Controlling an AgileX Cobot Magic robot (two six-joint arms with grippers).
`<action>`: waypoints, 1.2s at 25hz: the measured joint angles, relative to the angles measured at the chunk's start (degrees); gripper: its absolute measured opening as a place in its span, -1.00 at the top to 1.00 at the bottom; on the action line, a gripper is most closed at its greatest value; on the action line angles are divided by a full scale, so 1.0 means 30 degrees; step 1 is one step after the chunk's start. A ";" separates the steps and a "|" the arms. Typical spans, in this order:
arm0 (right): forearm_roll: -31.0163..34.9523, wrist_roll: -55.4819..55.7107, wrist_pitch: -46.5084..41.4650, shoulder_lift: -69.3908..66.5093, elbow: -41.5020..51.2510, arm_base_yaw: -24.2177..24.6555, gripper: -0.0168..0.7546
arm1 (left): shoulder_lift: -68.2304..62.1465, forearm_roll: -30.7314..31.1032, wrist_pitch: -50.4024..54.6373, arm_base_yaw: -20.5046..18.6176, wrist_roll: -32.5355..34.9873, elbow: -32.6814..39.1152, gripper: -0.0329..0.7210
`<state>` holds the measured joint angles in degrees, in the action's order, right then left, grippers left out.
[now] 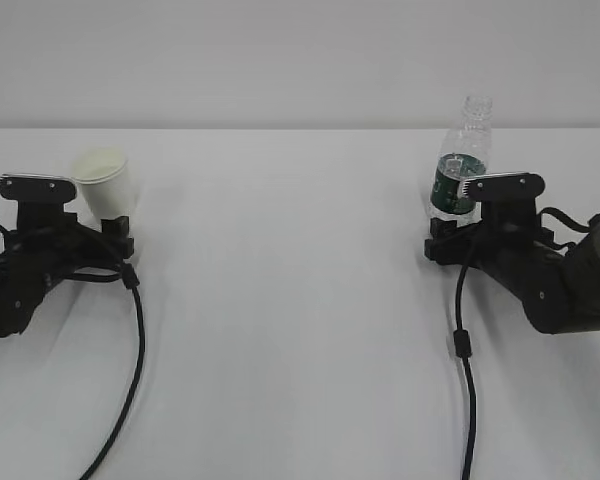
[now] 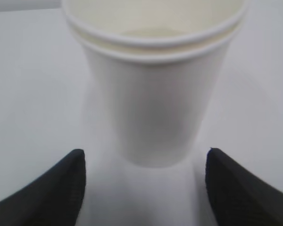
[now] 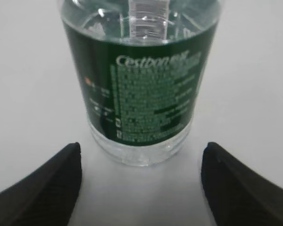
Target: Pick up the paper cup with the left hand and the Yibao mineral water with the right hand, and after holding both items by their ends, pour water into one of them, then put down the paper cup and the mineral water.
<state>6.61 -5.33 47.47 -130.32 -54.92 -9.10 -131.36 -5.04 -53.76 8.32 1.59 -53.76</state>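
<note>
Two black grippers rest on the white table (image 1: 300, 300), both spread: the left hand (image 2: 142, 188) flanks the small white tapered paper cup (image 2: 155, 94), the right hand (image 3: 140, 188) the clear ribbed green-labelled water bottle (image 3: 141, 94).

Paper cup (image 1: 104, 183) far left on the table (image 1: 300, 300), Yibao mineral water (image 1: 460, 165) far right, well apart.

A plain white table (image 1: 300, 300) carries a paper cup (image 1: 104, 183) at far left, well apart from an uncapped Yibao mineral water (image 1: 460, 160) bottle standing upright.
</note>
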 joint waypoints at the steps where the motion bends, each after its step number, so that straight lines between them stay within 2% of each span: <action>1: 0.0000 0.0000 0.0046 0.0297 0.0373 0.0000 -0.61 | 0.0297 -0.0042 0.0045 0.0000 0.0038 0.0288 -0.61; 6: -0.0517 0.0024 0.0237 0.2729 0.1931 0.0000 -0.61 | 0.2218 -0.0116 0.0480 0.0000 0.0761 0.1485 -0.61; 13: -0.1071 0.0024 -0.0338 0.7568 0.4840 0.0000 -0.61 | 0.6386 -0.0116 0.3220 0.0000 0.1003 0.3136 -0.61; 18: -0.1767 -0.0050 -0.3052 1.1766 0.6585 0.0000 -0.61 | 1.0509 0.0112 0.6834 0.0000 0.1037 0.3581 -0.61; 24: -0.2053 -0.1246 -0.8756 1.8298 0.7056 0.0000 -0.61 | 1.6268 0.0656 1.2024 0.0000 0.1028 0.3624 -0.61; 30: -0.2053 -0.1547 -1.3879 2.2816 0.7161 0.0000 -0.60 | 2.1897 0.1318 1.7785 0.0000 0.1028 0.3737 -0.61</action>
<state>0.45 -9.97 5.83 -61.87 -33.44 -9.10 -65.67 -1.09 -0.40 8.32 4.67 -42.55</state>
